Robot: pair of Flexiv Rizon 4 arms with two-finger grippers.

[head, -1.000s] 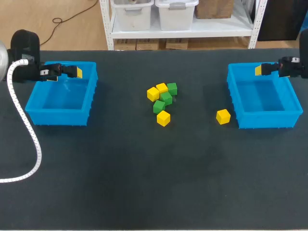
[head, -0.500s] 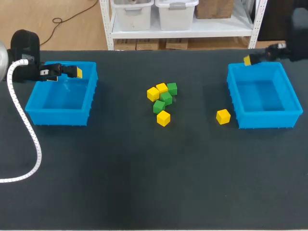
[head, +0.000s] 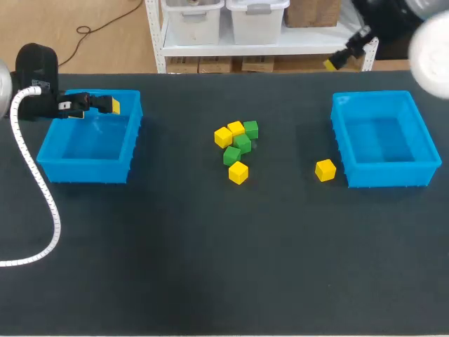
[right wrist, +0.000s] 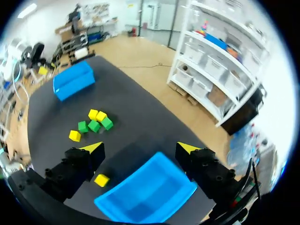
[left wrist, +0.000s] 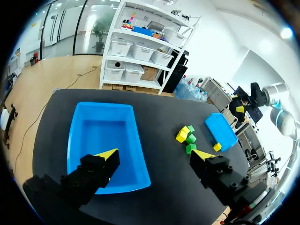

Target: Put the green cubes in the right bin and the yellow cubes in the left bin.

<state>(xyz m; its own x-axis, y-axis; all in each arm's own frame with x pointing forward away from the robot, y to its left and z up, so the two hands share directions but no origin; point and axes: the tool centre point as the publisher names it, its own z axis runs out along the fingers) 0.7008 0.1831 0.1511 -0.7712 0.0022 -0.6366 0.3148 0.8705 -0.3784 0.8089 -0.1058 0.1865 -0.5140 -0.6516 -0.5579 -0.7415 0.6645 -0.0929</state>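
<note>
Left pincer [left wrist: 155, 154]: fingers apart, empty, over the left bin [head: 85, 170]. Right pincer [right wrist: 140, 147]: fingers apart, empty, high up, behind and to the left of the right bin [head: 387, 175]. Green cubes [head: 242, 143] and yellow cubes [head: 223, 136] are clustered mid-bench [head: 210, 267]. A lone yellow cube [head: 325, 170] sits just beside the right bin.

Dark matte surface [head: 210, 267] filled most of the head view. Behind it: light wood floor [head: 91, 49], white shelf rack [head: 156, 35] with pale tubs [head: 193, 17] and a cardboard box [head: 312, 10]. Black cable [head: 105, 24] lay on the floor. Glazed wall [left wrist: 70, 26] showed in the left wrist view.
</note>
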